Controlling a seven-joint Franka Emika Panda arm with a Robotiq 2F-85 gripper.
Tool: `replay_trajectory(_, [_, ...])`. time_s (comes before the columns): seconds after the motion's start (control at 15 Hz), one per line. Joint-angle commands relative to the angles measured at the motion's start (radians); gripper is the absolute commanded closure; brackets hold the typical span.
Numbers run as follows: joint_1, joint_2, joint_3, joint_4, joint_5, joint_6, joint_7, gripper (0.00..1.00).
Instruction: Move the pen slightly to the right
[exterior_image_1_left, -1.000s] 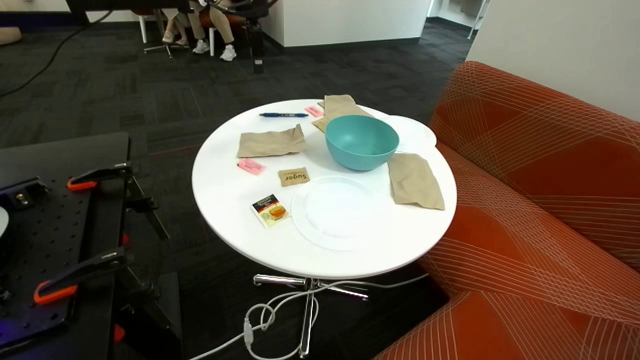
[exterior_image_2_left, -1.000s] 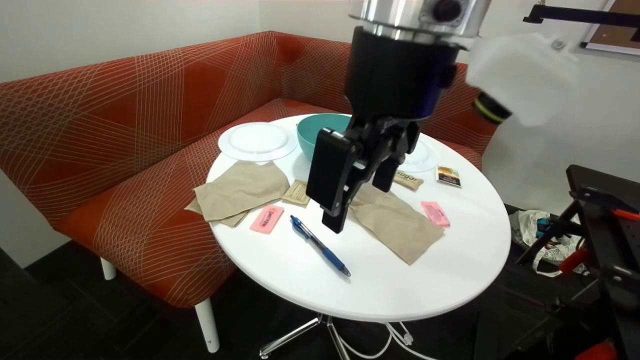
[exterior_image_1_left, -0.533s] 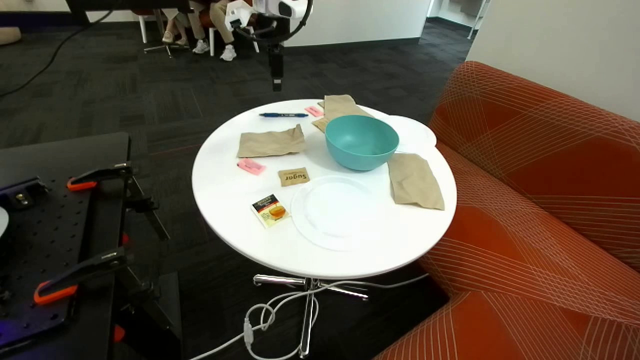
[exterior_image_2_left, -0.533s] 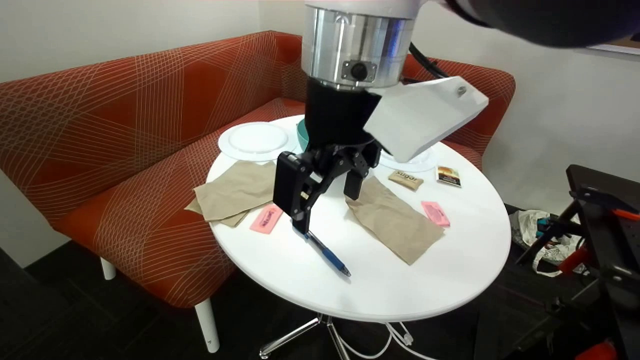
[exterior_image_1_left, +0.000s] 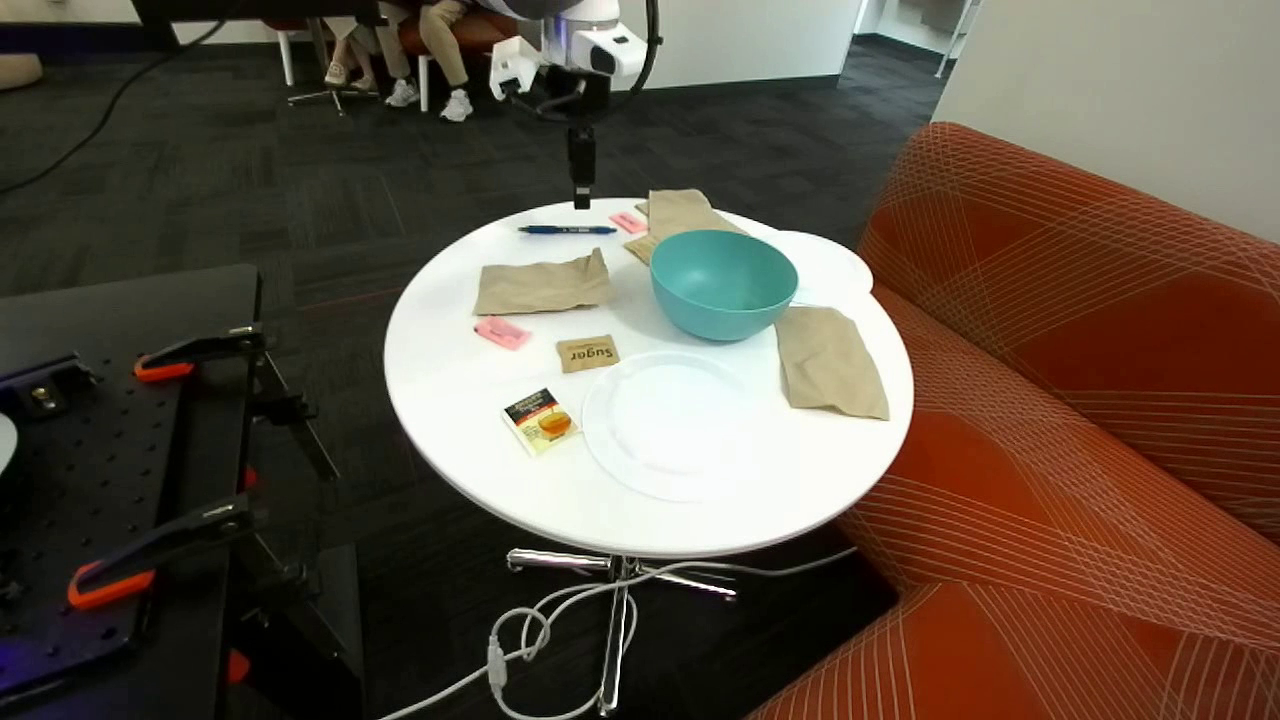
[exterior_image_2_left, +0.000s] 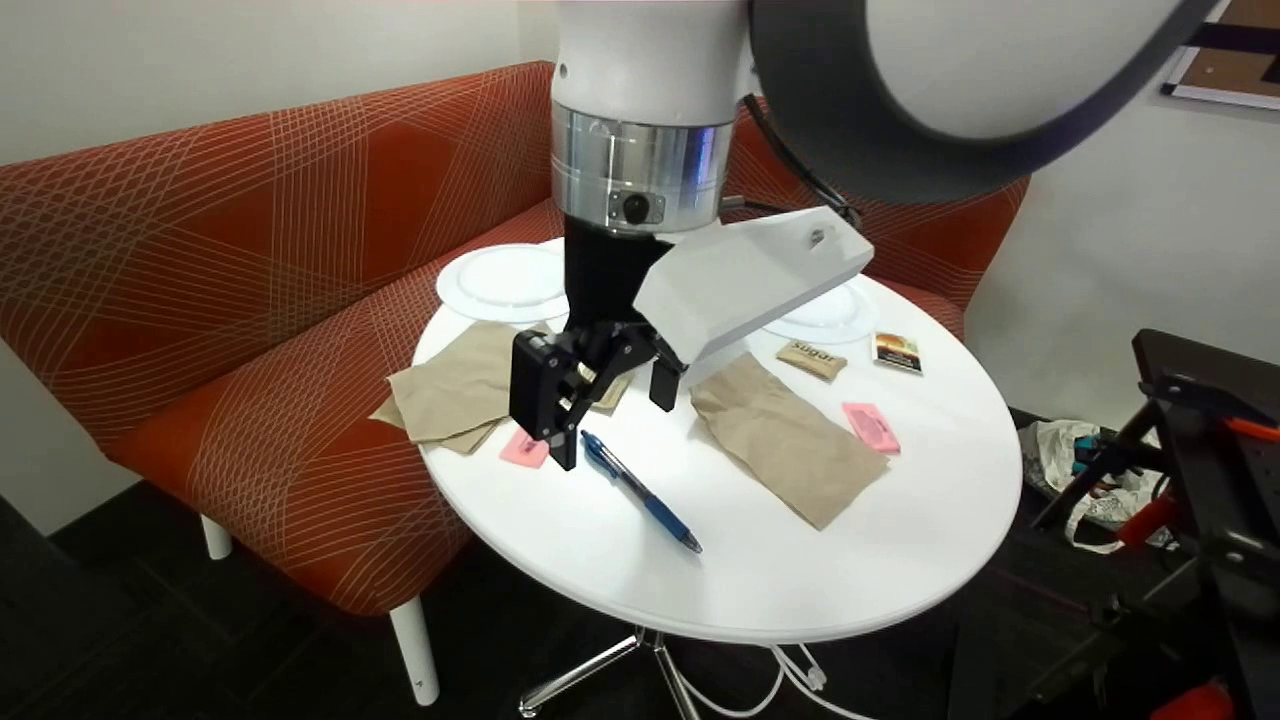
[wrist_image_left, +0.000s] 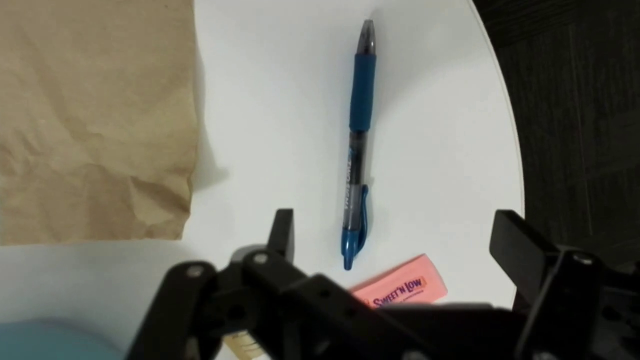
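The dark blue pen lies flat on the white round table, in both exterior views (exterior_image_1_left: 567, 230) (exterior_image_2_left: 640, 490). In the wrist view the pen (wrist_image_left: 362, 92) runs up and down the picture, with its clip end lowest. My gripper (wrist_image_left: 393, 215) is open and empty, with its fingers wide apart. The pen's clip end shows between the two fingers, nearer the left one. In the exterior views my gripper (exterior_image_1_left: 582, 197) (exterior_image_2_left: 614, 425) hangs above the table near the clip end of the pen. No contact with the pen shows.
A pink sweetener packet (wrist_image_left: 402, 285) lies just past the clip end. Brown napkins (exterior_image_2_left: 790, 440) (exterior_image_2_left: 450, 385) lie on both sides. A teal bowl (exterior_image_1_left: 722, 285), plates (exterior_image_1_left: 665, 480), sugar packets (exterior_image_1_left: 588, 353) and a tea packet (exterior_image_1_left: 541, 421) are also on the table. The table's rim (wrist_image_left: 515, 135) runs beside the pen.
My gripper has come down and across toward the pen's clip end and the pink packet, staying open. The pen and the other table items have not moved.
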Motion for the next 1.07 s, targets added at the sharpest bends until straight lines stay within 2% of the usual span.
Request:
replay_trajectory(0.0, [0.022,0.062,-0.029,0.092,0.011,-0.049,0.003,0.0])
replay_trajectory(0.8, [0.034,0.172,-0.049,0.211,0.011,-0.139,0.007,0.0])
replay_trajectory(0.87, [0.035,0.178,-0.05,0.217,0.014,-0.149,0.012,0.25])
replay_trajectory(0.93, [0.04,0.184,-0.053,0.214,0.011,-0.148,0.02,0.26])
replay_trajectory(1.0, [0.041,0.189,-0.053,0.215,0.013,-0.152,0.025,0.34])
